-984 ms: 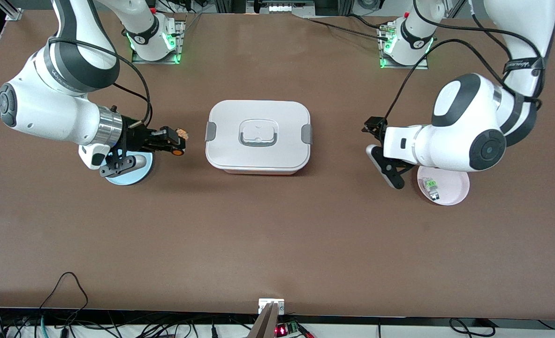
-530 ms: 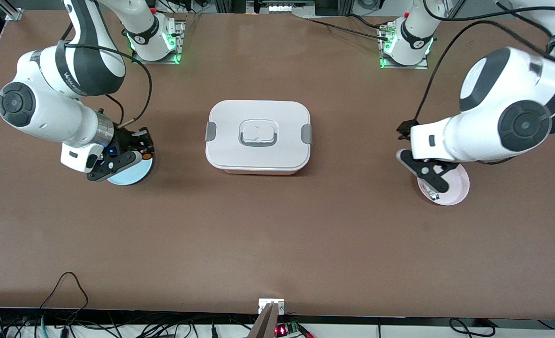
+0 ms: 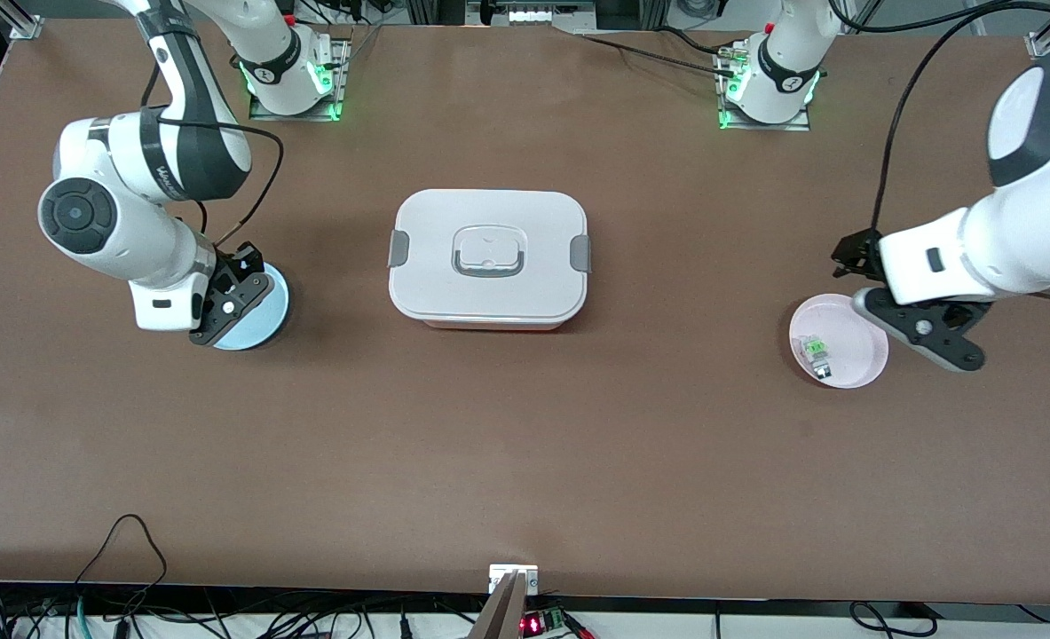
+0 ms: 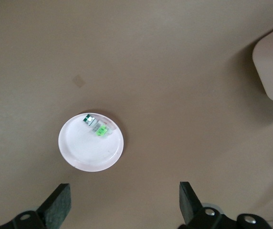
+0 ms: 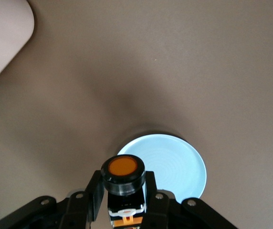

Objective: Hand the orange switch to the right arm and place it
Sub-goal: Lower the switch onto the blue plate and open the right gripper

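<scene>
Over one blue plate (image 5: 174,160), right end effector (image 5: 122,191) pinching one orange switch (image 5: 123,169), left end effector (image 4: 122,207) spread beside one pink plate (image 4: 74,155).

Brown bench (image 3: 525,461) is filling the view, evenly lit. Cables (image 3: 125,612) are trailing along its near edge; green lights (image 3: 334,111) are glowing at the top.
</scene>
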Available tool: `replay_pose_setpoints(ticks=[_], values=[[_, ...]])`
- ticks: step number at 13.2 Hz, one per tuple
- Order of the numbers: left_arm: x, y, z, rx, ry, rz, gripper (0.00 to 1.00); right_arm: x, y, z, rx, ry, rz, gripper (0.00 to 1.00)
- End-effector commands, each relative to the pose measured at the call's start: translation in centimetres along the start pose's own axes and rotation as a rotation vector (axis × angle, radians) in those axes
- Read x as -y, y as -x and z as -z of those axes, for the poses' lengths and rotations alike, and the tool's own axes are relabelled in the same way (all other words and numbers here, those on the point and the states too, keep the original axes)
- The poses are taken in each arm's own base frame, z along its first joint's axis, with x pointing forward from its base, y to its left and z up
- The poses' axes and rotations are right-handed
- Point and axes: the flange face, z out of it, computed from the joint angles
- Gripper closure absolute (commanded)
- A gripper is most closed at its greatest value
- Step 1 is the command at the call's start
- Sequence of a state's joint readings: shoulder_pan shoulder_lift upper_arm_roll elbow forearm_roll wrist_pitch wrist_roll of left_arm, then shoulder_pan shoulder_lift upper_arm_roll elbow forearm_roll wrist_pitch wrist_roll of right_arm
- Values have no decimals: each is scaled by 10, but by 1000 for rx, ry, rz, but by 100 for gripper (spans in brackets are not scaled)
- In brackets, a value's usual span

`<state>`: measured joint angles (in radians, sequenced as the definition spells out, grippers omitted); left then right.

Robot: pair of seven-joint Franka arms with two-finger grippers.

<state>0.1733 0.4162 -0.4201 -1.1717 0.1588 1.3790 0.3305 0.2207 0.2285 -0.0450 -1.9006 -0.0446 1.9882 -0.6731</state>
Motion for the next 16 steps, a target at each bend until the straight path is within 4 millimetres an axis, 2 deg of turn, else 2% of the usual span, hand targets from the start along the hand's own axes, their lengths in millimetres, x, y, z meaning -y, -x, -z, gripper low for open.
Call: replay_pose_setpoints(ticks=[1, 5, 9, 10, 13, 16], values=[[-5, 28, 23, 12, -61, 105, 0, -2, 16, -19, 16, 42, 132, 76], [11, 88, 17, 21, 75, 398, 0, -20, 41, -43, 26, 60, 273, 76], [-8, 126, 29, 24, 52, 585, 0, -38, 64, -70, 9, 80, 378, 76], [-11, 128, 24, 33, 52, 593, 0, -38, 66, -74, 6, 84, 401, 76], [-37, 123, 27, 31, 38, 667, 0, -33, 68, -97, 9, 102, 452, 76], [-29, 123, 27, -47, 27, 672, 0, -30, 69, -114, 5, 123, 469, 75]])
